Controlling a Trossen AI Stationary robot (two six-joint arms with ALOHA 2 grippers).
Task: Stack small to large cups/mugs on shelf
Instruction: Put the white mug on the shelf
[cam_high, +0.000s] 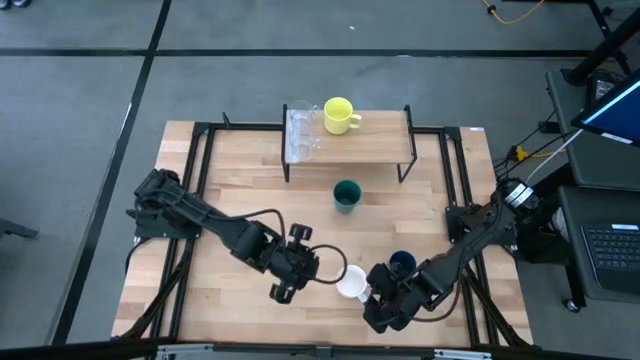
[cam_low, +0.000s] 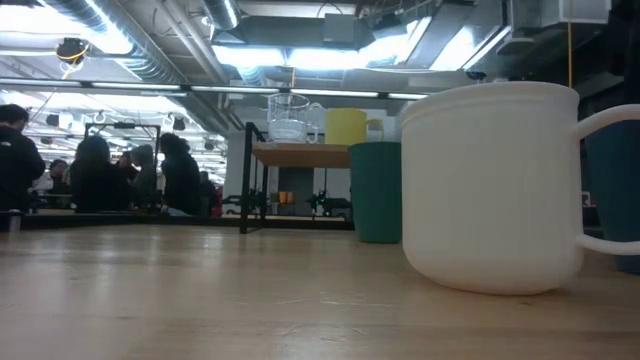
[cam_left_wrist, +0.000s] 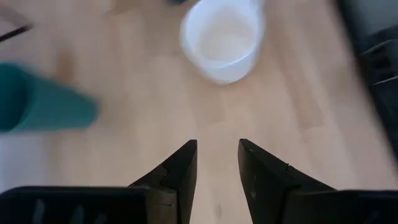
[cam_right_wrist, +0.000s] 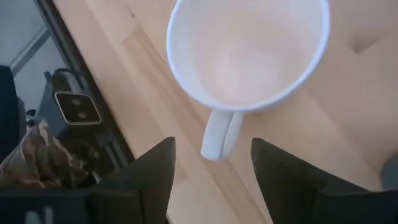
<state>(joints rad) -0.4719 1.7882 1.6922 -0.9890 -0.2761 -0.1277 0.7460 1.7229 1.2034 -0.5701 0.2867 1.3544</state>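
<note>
The white mug (cam_high: 352, 284) stands upright on the table near its front edge; it also shows in the low view (cam_low: 490, 190). My right gripper (cam_right_wrist: 212, 149) is open, with its fingers on either side of the mug's handle (cam_right_wrist: 221, 134), not touching it. It shows in the high view (cam_high: 372, 294) too. My left gripper (cam_left_wrist: 217, 149) is open and empty, just left of the mug (cam_left_wrist: 224, 40), and also shows in the high view (cam_high: 322, 270). The dark blue cup (cam_high: 402, 263) and the teal cup (cam_high: 347, 195) stand on the table. Two clear glasses (cam_high: 300, 135) and the yellow mug (cam_high: 340, 115) stand on the shelf (cam_high: 375, 145).
The shelf's black legs (cam_low: 247, 180) stand on the table's far middle. Black frame rails (cam_high: 195, 170) run along the table's left and right sides. People (cam_low: 95, 175) stand in the room beyond the table. Bare wood lies between the teal cup and the white mug.
</note>
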